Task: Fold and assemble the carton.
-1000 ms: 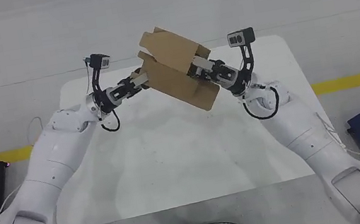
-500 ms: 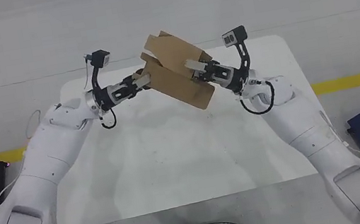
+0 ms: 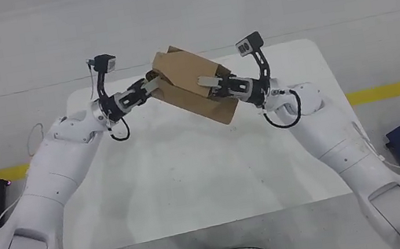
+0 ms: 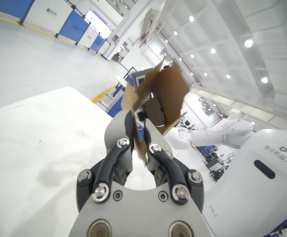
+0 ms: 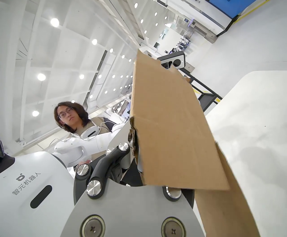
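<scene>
Held the brown carton (image 3: pixel 192 84) aloft between both arms, tilted, one end higher than the other. Hung clear of the white surface (image 3: pixel 195 189), spread out below the carton and apart from it. Hovered over the far part of that surface, as seen from above.

Stood half opened from the left wrist's angle: two panels spread in a V, with a loose flap hanging off the carton's lower corner.

Gripped at the carton's left end by the left tool (image 4: pixel 137 122), fingers drawn narrow and pinching a thin cardboard edge between the dark pads.

Gripped at the carton's right side by the right tool (image 5: pixel 134 145), closed on a torn, ragged panel edge. One finger in plain sight beside that edge, the other hidden behind the cardboard. Rose from the right tool as a broad flat panel, with a second panel folded down beside it toward the surface.

From above, left tool at the carton's left corner and right tool on the carton's near right face. Showed plain brown cardboard on every visible face
</scene>
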Motion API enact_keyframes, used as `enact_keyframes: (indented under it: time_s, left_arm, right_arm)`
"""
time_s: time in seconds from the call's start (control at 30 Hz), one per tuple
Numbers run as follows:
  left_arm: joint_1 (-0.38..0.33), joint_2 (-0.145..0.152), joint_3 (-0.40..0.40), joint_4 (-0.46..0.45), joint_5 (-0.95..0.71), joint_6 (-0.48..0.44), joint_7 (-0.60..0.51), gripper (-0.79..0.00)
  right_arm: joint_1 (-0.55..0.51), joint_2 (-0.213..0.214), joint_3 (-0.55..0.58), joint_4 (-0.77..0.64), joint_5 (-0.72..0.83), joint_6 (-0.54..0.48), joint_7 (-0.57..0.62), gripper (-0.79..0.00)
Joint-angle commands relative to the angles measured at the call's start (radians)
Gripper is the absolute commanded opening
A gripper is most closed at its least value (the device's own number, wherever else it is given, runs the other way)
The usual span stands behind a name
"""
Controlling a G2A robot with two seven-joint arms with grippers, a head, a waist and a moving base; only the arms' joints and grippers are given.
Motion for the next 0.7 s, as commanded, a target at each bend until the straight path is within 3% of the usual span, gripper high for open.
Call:
enact_keyframes:
  time_s: [0.0,0.17,0.37,0.67]
  left_arm:
    - [-0.007,0.000,0.005,0.024,-0.032,0.004,-0.004,0.000]
    - [-0.027,-0.001,0.005,0.076,-0.108,0.034,-0.034,0.000]
    - [-0.043,0.010,0.013,0.110,-0.033,0.035,-0.035,0.000]
    - [-0.017,0.019,0.106,-0.045,0.074,0.053,-0.053,0.000]
  right_arm:
    - [-0.002,-0.001,-0.002,-0.003,0.004,0.006,0.006,-0.785]
    - [-0.005,-0.003,0.002,-0.013,-0.004,-0.002,-0.008,-0.785]
    - [-0.020,0.002,0.053,-0.032,-0.040,-0.040,-0.098,-0.785]
    - [-0.020,0.002,0.053,-0.032,-0.040,-0.040,-0.098,-0.785]
